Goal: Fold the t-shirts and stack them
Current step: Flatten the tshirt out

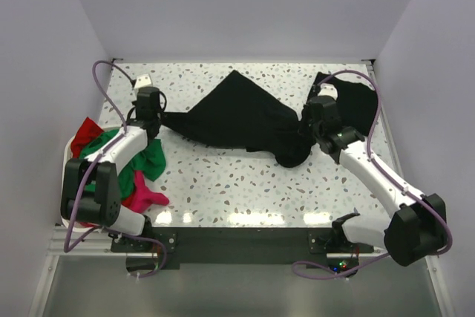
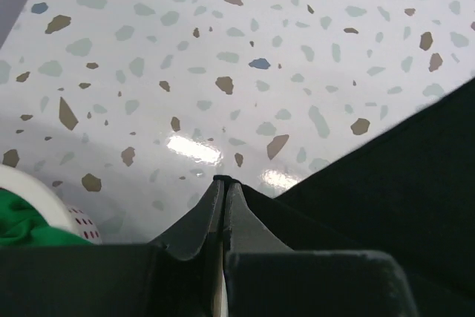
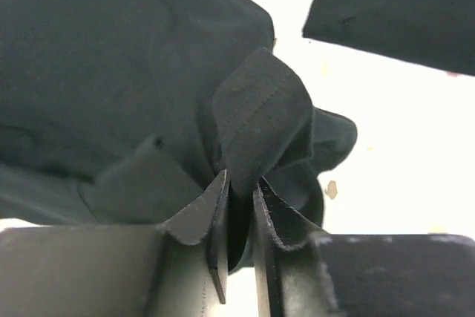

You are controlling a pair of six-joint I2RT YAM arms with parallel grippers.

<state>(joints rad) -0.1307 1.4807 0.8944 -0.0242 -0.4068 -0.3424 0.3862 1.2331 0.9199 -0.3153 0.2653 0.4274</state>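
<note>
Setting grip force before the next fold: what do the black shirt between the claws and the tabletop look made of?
The black t-shirt looks like soft matte knit cloth, likely cotton: it drapes, bunches and shows a stitched hem. The tabletop looks hard and glossy, terrazzo-patterned, perhaps laminate: sharp lamp glare among the speckles.

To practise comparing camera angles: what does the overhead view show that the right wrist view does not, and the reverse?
Only overhead: the left arm and the basket of green, red and pink shirts. Only the right wrist: the stitched hem pinched in the right claw. Both: the black shirt and a second black shirt.
</note>
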